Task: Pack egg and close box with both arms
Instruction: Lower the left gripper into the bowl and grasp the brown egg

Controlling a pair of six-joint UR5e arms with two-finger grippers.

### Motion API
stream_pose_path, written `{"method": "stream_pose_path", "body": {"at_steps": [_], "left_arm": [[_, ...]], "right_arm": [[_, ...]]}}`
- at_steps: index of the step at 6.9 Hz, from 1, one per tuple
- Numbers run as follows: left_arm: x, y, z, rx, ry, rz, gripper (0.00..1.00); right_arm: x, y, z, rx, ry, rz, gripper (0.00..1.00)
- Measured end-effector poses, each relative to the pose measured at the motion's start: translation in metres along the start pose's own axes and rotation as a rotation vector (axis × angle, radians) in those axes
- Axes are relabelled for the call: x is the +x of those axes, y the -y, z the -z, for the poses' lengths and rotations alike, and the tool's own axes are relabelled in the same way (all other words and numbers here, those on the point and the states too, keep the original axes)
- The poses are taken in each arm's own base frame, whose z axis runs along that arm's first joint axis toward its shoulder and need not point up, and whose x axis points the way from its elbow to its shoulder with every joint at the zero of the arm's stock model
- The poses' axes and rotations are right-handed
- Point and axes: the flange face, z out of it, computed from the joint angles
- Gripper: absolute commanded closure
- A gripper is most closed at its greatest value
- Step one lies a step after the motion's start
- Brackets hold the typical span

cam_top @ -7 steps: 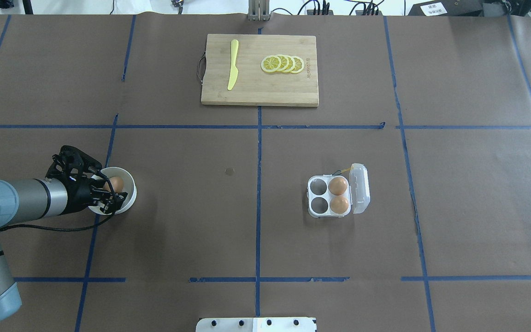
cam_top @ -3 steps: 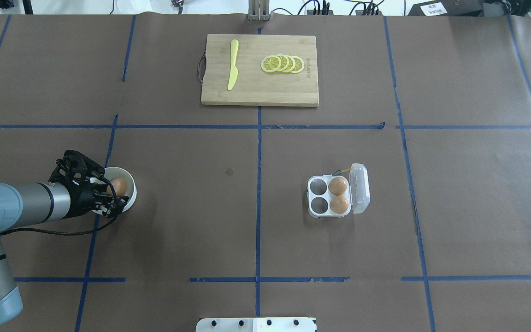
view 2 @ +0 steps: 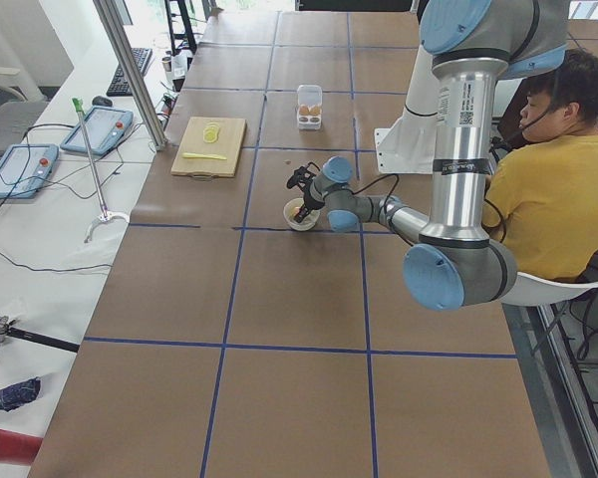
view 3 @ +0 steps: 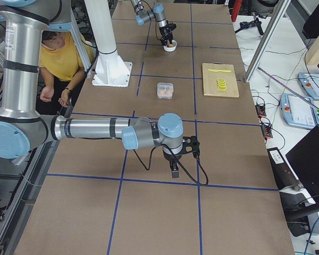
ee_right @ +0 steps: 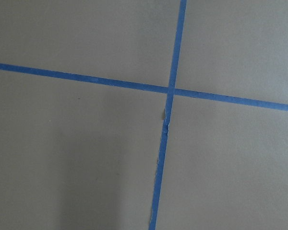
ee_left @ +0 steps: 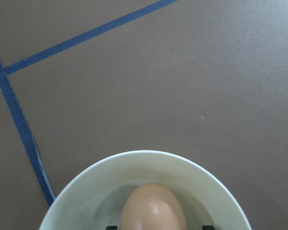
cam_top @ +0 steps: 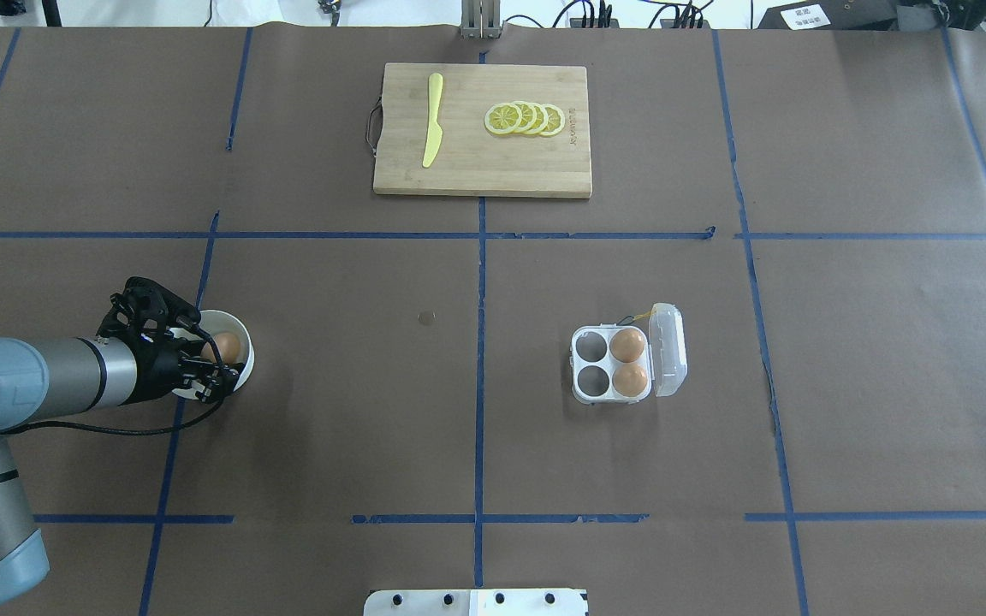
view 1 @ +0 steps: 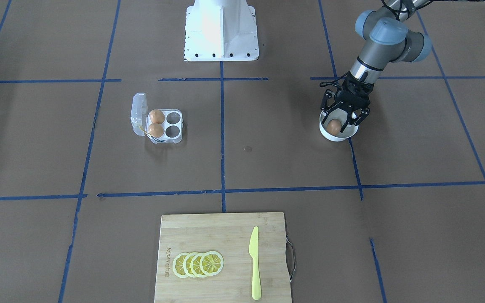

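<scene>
Brown paper crossed by blue tape lines covers the table (cam_top: 330, 428). The black open-frame left gripper (view 1: 340, 120) hangs low over a round white bowl (cam_top: 245, 364), its fingers spread wide to either side of the small orange-brown egg (ee_left: 153, 208) lying inside and not yet pressing on it. To grasp well, it should probably sink a little further, centre on the egg's widest part, close gently and lift straight up clear of the rim. Well apart sits the clear plastic four-cell box (cam_top: 579, 395), its hinged lid (cam_top: 669, 351) open. The right gripper (view 3: 174, 162) hovers above bare table; whether it is spread or closed cannot be told. Counted: three eggs, one in the bowl and two in the box (cam_top: 627, 345); two empty cells (cam_top: 593, 346); one wooden cutting board (cam_top: 476, 162), one yellow plastic knife (cam_top: 432, 120), four lemon slices (cam_top: 525, 118).
</scene>
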Motion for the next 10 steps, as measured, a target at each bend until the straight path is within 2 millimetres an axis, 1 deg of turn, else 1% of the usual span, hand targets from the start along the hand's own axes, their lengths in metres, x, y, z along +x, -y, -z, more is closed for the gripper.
{"method": "stream_pose_path", "body": {"at_steps": [2,3,4,5,6,7,8,9,10], "left_arm": [[0.0002,0.0009,0.0003,0.0,-0.001,0.0,0.32],[0.0019,0.001,0.0003,-0.006,-0.011,0.0,0.34],[0.0038,0.0009,0.0002,-0.014,-0.023,0.0,0.44],[0.0047,0.0008,0.0003,-0.019,-0.03,0.0,0.45],[0.0057,0.0013,0.0007,-0.02,-0.034,0.0,0.38],[0.007,0.0022,0.0019,-0.02,-0.041,0.0,0.35],[0.0086,0.0032,0.0036,-0.023,-0.05,0.0,0.34],[0.0097,0.0048,0.005,-0.023,-0.057,0.0,0.31],[0.0098,0.0073,0.0059,-0.02,-0.06,0.001,0.31]], "right_arm": [[-0.0006,0.0002,0.0006,0.001,0.0,0.001,0.0],[-0.0008,0.0004,0.0008,0.002,0.0,0.002,0.0],[-0.0013,0.0009,0.0014,0.003,0.0,0.003,0.0],[-0.0016,0.0011,0.0017,0.004,0.0,0.004,0.0],[-0.0021,0.002,0.0021,0.005,0.0,0.005,0.0],[-0.0023,0.0032,0.0024,0.006,0.0,0.006,0.0],[-0.0025,0.0038,0.0025,0.007,0.0,0.006,0.0],[-0.0025,0.004,0.0025,0.007,0.0,0.006,0.0],[-0.003,0.0043,0.003,0.008,0.0,0.007,0.0]]}}
